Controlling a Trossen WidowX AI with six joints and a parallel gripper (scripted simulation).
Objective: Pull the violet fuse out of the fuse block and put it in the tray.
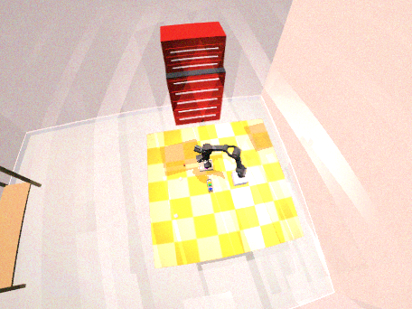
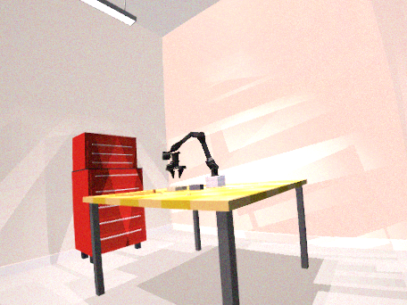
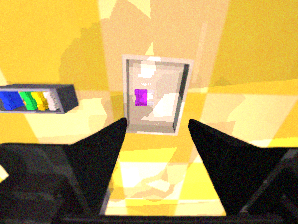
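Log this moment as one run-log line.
gripper: open, empty, above tray | small violet fuse: lying in shallow grey rectangular tray, released | dark fuse block: blue, green, yellow fuses seated, untouched

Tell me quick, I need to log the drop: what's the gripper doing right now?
Gripper: open, holding nothing; the violet fuse lies in the tray below it.

The fuse point(image 3: 141, 97) is lying in the tray point(image 3: 183, 95), beyond the parted fingers; the fuse block point(image 3: 65, 98) is sitting to their left.
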